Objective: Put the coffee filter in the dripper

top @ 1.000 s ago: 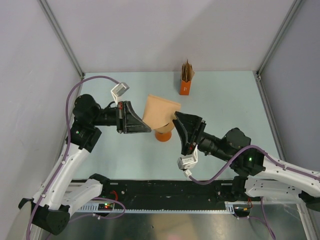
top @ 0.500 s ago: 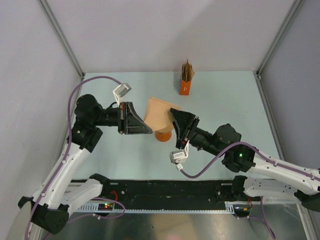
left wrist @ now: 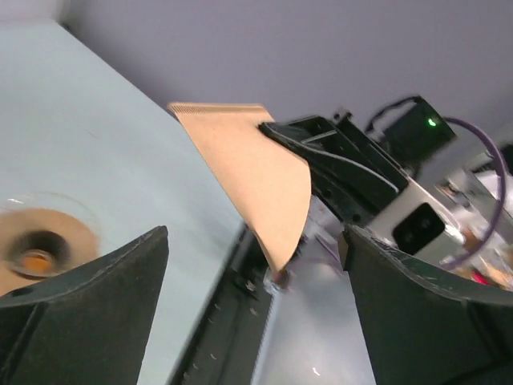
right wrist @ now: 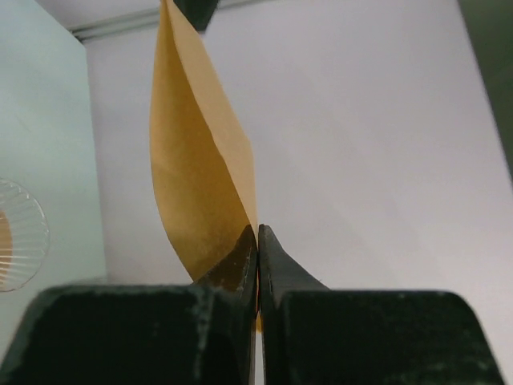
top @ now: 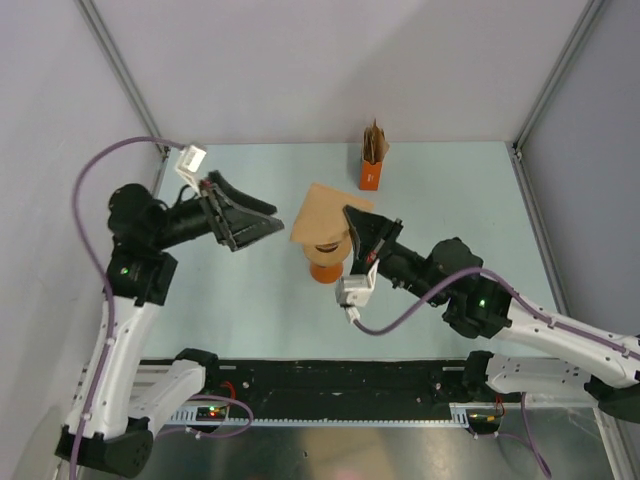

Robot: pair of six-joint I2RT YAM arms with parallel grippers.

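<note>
Item count as recorded:

- Coffee filter (top: pixel 325 212): one.
- Dripper (left wrist: pixel 40 241): one.
- Orange beaker (top: pixel 326 270): one.
- Orange box (top: pixel 370 175): one. It held one bunch of brown papers (top: pixel 376 140); the sheets could not be counted.
- Grippers: two, the left gripper (top: pixel 266 218) and the right gripper (right wrist: pixel 257 233), each with two fingers, four in total.
- Table (top: pixel 460 200): one.

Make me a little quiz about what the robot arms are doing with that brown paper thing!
1. True or false: the left gripper is open.
2. What does the right gripper pinch? A) the thin light-brown paper coffee filter B) a small orange box C) nothing
3. Is the filter inside the clear ribbed cone-shaped dripper yet?
Key: 1 true; 2 A; 3 no.
</note>
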